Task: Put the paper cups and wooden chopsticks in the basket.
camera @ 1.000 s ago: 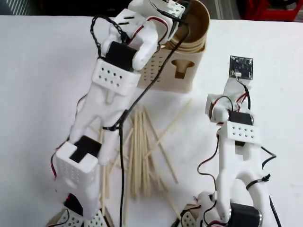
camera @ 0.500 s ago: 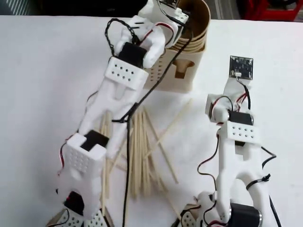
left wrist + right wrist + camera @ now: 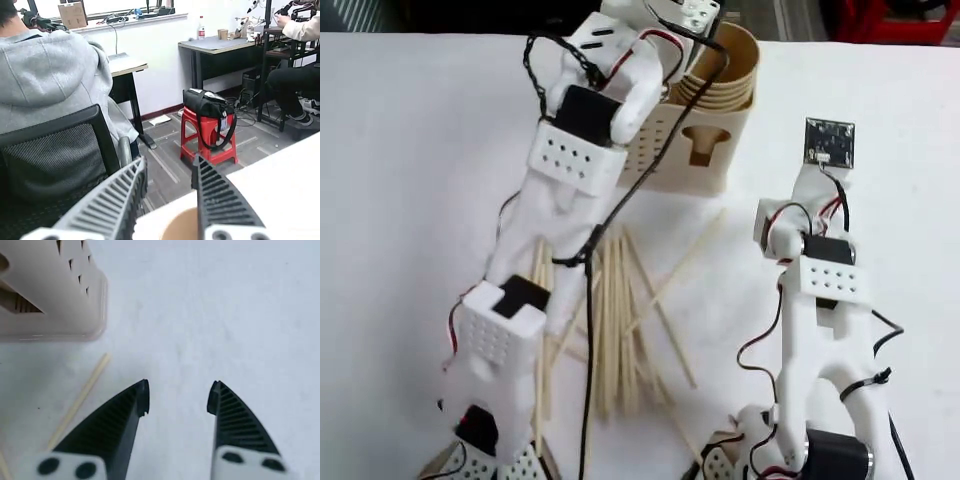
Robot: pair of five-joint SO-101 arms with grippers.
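Note:
A beige perforated basket (image 3: pixel 692 150) stands at the table's far side with a stack of brown paper cups (image 3: pixel 728 72) in it. My left gripper (image 3: pixel 170 164) hangs open just above the stack, a cup rim (image 3: pixel 180 227) showing below its fingers. The left arm's wrist (image 3: pixel 682 15) covers the stack's left side. Several wooden chopsticks (image 3: pixel 612 320) lie in a loose pile on the white table between the arms. My right gripper (image 3: pixel 179 390) is open and holds nothing, low over bare table near the basket's corner (image 3: pixel 60 295), with one chopstick tip (image 3: pixel 85 390) beside it.
The right arm (image 3: pixel 820 290) stands right of the pile, its camera board (image 3: pixel 829 142) beside the basket. The left arm (image 3: pixel 550 200) stretches over the pile's left part. Past the table's far edge are a red stool (image 3: pixel 210 132) and a chair with a seated person (image 3: pixel 50 80).
The left arm's wrist shifted right over the basket, then drew back a little to the left. The top cup now sits lower in the stack. The right arm has stayed still.

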